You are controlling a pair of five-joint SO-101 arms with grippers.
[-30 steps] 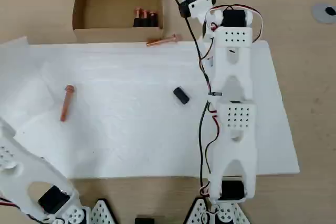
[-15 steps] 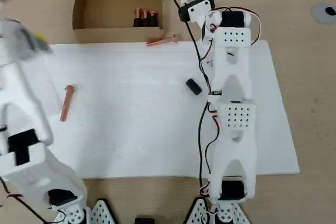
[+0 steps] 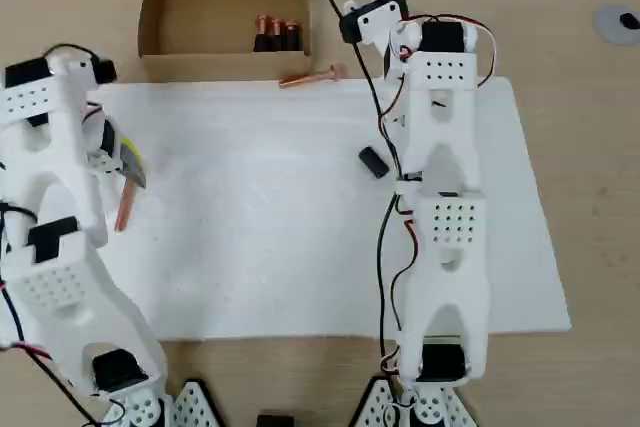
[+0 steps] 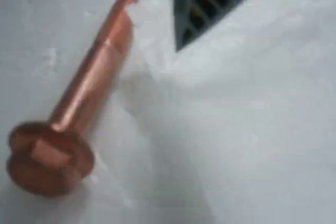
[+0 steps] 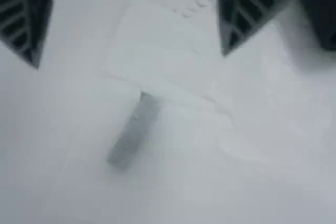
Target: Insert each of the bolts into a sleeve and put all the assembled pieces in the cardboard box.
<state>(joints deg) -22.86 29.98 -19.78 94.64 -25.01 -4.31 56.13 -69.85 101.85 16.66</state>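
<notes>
Copper flanged bolt (image 4: pixel 79 108) at nine o'clock lay just by our left tool (image 3: pixel 128 172), grip untellable; we judged pinching its shank next.

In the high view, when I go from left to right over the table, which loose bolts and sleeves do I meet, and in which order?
bolt beside the left arm → second bolt next to the cardboard box → black sleeve
</notes>
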